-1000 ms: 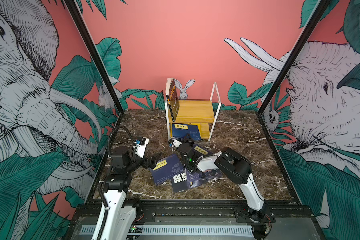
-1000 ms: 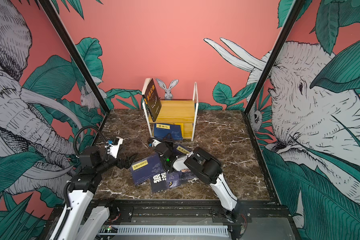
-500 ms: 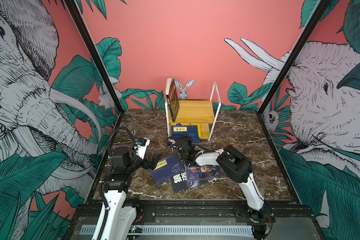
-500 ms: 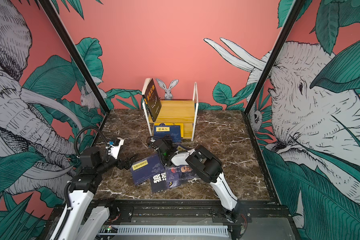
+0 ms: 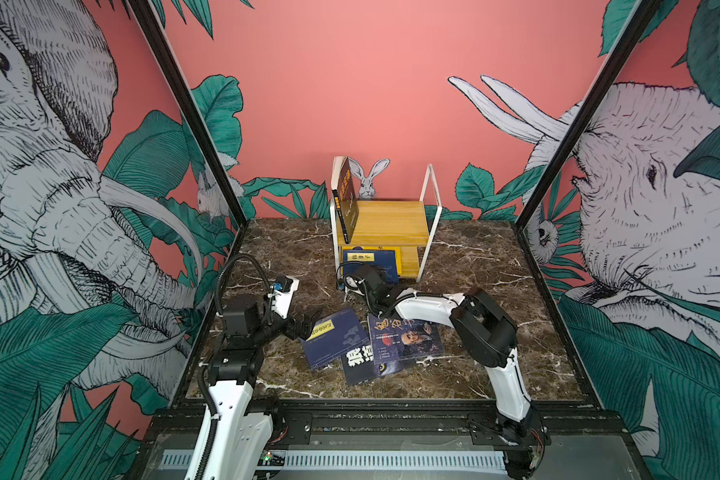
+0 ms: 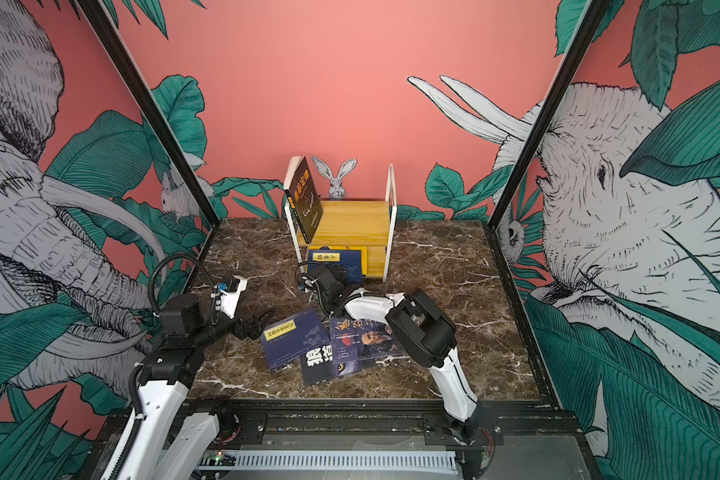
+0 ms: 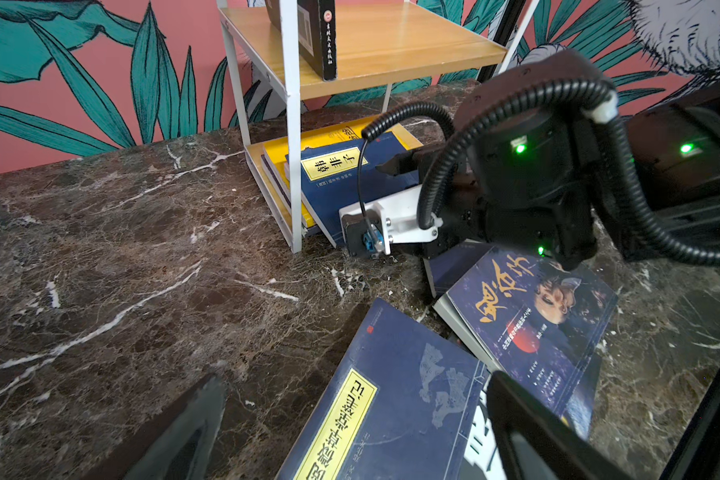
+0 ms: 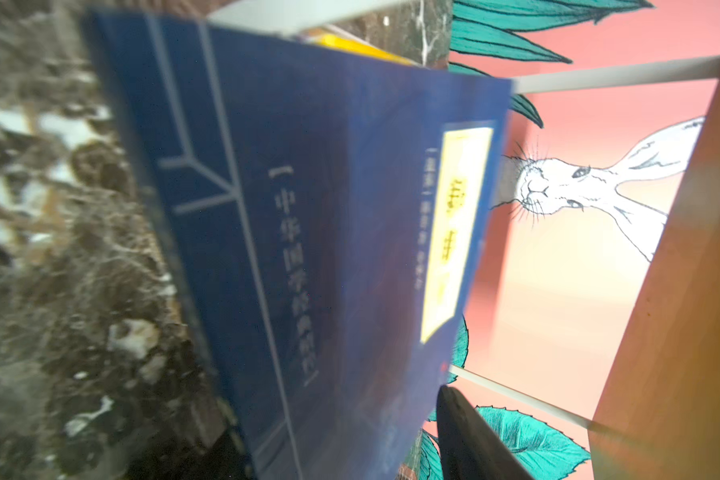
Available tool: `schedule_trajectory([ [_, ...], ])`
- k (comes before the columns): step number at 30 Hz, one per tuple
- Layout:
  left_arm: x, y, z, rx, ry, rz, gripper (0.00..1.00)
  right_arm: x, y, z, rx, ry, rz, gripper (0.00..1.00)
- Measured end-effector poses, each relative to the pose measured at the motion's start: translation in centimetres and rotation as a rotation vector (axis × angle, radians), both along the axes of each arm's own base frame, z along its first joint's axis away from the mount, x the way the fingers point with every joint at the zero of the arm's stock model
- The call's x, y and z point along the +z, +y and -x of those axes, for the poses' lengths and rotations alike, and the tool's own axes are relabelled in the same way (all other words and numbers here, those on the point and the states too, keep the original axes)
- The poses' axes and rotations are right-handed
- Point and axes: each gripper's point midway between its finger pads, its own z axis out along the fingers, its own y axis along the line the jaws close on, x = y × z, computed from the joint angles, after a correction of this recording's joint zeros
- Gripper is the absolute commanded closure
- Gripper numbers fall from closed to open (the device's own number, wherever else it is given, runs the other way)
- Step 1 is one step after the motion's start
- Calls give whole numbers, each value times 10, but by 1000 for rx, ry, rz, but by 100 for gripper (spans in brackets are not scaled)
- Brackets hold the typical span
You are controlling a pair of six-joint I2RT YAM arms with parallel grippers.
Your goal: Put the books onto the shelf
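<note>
The shelf stands at the back of the table. A dark book leans on its top board. Below, a blue book lies on a yellow book and sticks out in front. The right gripper is at its front edge; I cannot tell if the jaws grip it. The left gripper is wide open and empty, by a pile of four books.

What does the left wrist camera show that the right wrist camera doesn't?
Only the left wrist camera: loose books on the table, the upright book atop the shelf, the other arm. Only the right wrist camera: the painted rabbit's face. Both: the navy book with a yellow label on the shelf's lower board, and the marble table.
</note>
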Motion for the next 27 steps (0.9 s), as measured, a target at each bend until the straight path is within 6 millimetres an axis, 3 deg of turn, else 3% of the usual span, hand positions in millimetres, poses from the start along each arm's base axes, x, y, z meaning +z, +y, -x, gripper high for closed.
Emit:
schedule_trajectory([
  [15, -2, 0, 0, -2, 0, -4, 1, 12, 2, -21, -20, 9, -34, 37],
  [23, -4, 0, 0, -4, 1, -7, 1, 2, 5, -14, 14, 67, -33, 23],
  [27, -5, 0, -1, -2, 6, -7, 1, -8, 4, -5, 35, 111, -29, 21],
])
